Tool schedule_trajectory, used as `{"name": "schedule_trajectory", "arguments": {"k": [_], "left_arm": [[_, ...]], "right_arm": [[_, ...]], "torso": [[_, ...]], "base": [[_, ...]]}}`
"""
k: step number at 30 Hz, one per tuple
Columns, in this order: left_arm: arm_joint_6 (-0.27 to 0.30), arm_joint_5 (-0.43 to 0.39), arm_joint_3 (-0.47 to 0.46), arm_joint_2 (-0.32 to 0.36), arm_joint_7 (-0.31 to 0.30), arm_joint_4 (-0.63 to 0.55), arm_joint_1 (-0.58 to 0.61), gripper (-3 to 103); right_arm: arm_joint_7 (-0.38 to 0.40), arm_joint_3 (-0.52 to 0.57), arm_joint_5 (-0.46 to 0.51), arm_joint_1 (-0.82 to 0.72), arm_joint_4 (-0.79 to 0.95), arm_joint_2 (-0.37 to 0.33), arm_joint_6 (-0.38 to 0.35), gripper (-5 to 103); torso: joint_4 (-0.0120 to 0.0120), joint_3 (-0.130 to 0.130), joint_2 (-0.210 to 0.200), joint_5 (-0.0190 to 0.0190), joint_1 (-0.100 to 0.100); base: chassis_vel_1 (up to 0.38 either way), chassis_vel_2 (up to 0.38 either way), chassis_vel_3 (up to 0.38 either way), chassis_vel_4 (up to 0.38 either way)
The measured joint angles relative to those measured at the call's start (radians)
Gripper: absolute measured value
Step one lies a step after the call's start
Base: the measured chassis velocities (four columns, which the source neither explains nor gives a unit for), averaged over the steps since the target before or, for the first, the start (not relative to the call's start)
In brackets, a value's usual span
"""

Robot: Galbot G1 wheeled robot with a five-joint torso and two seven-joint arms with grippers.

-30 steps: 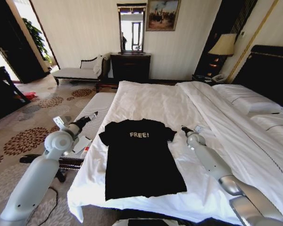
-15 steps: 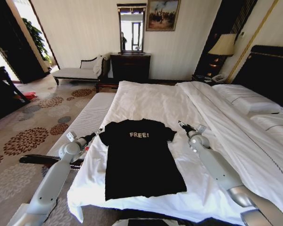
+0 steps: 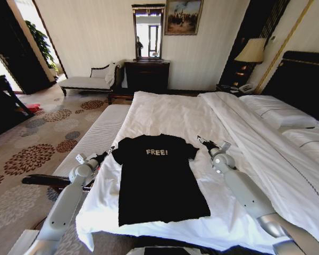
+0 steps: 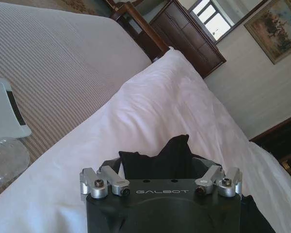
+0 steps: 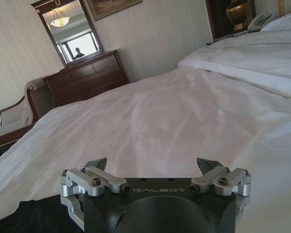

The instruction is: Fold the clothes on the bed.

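Observation:
The clothes, one black T-shirt (image 3: 158, 183) with white "FREE!" on the chest, lie flat and face up on the white bed (image 3: 165, 114), near its foot edge. My left gripper (image 3: 108, 153) sits low at the shirt's left sleeve. In the left wrist view this gripper (image 4: 157, 166) is open, with the black sleeve (image 4: 170, 150) lying between its fingers. My right gripper (image 3: 200, 141) hovers just past the right sleeve. It is open (image 5: 152, 165) over bare sheet, and the black shirt (image 5: 31, 213) shows beside it.
A striped bench (image 3: 98, 130) runs along the bed's left side, with a plastic bottle (image 4: 5, 162) and a white device (image 4: 5, 111) on it. Pillows (image 3: 279, 114) and a dark headboard (image 3: 303, 79) are at the right. A dresser (image 3: 147, 75), chaise (image 3: 87, 81) and lamp (image 3: 252, 50) line the far wall.
The left arm has dropped down and come in from beside the bed to the shirt's left sleeve. The right gripper has crept a little forward and left near the right sleeve.

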Motion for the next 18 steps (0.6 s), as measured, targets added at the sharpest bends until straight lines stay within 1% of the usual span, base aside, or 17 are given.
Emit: {"name": "schedule_trajectory", "arguments": {"k": [2,4,5,6,7,8,10,11,15,18], "left_arm": [[0.000,0.004,0.001,-0.006,0.002,0.012,-0.005,75],[0.000,0.010,0.002,-0.007,0.005,0.019,-0.006,75],[-0.002,0.018,0.002,-0.008,0.010,0.030,-0.007,64],[-0.003,0.026,0.002,-0.009,0.015,0.040,-0.007,64],[-0.004,0.031,0.002,-0.010,0.018,0.045,-0.007,58],[-0.004,0.031,0.002,-0.010,0.018,0.045,-0.007,58],[-0.005,0.041,0.001,-0.012,0.023,0.051,-0.002,47],[-0.005,0.046,0.000,-0.012,0.027,0.053,0.001,45],[-0.010,0.066,0.000,-0.012,0.040,0.066,0.004,46],[-0.012,0.071,0.002,-0.014,0.042,0.073,0.002,44]], "right_arm": [[0.004,-0.001,0.004,0.001,-0.004,0.000,-0.002,100],[0.005,-0.001,0.006,0.001,-0.005,-0.001,-0.003,100],[0.005,0.000,0.008,0.001,-0.007,-0.002,-0.003,100],[0.005,0.001,0.010,0.001,-0.008,-0.004,-0.003,100],[0.005,0.002,0.010,0.001,-0.009,-0.005,-0.003,100],[0.005,0.002,0.010,0.001,-0.009,-0.005,-0.003,100],[0.005,0.004,0.011,0.000,-0.013,-0.007,-0.003,100],[0.005,0.005,0.011,-0.001,-0.015,-0.007,-0.003,100],[0.005,0.008,0.011,-0.003,-0.018,-0.008,-0.003,100],[0.006,0.009,0.011,-0.005,-0.017,-0.007,-0.003,100]], "torso": [[-0.0003,0.000,0.000,0.0000,0.000],[-0.0003,0.000,0.000,0.0000,0.000],[-0.0002,0.000,0.000,0.0001,0.000],[0.0000,0.000,0.000,0.0000,0.000],[0.0001,0.000,0.000,-0.0001,0.000],[0.0001,0.000,0.000,-0.0001,0.000],[0.0001,0.000,0.000,-0.0001,0.000],[0.0001,0.000,0.000,-0.0001,0.000],[0.0000,0.000,0.000,0.0000,0.000],[0.0000,0.000,0.000,0.0000,0.000]], "base": [[0.000,0.000,0.000,0.000],[0.000,0.000,0.000,0.000],[0.000,0.000,0.000,0.000],[0.000,0.000,0.000,0.000],[0.000,0.000,0.000,0.000],[0.000,0.000,0.000,0.000],[0.000,0.000,0.000,0.000],[0.000,0.000,0.000,0.000],[0.000,0.000,0.000,0.000],[0.000,0.000,0.000,0.000]]}}
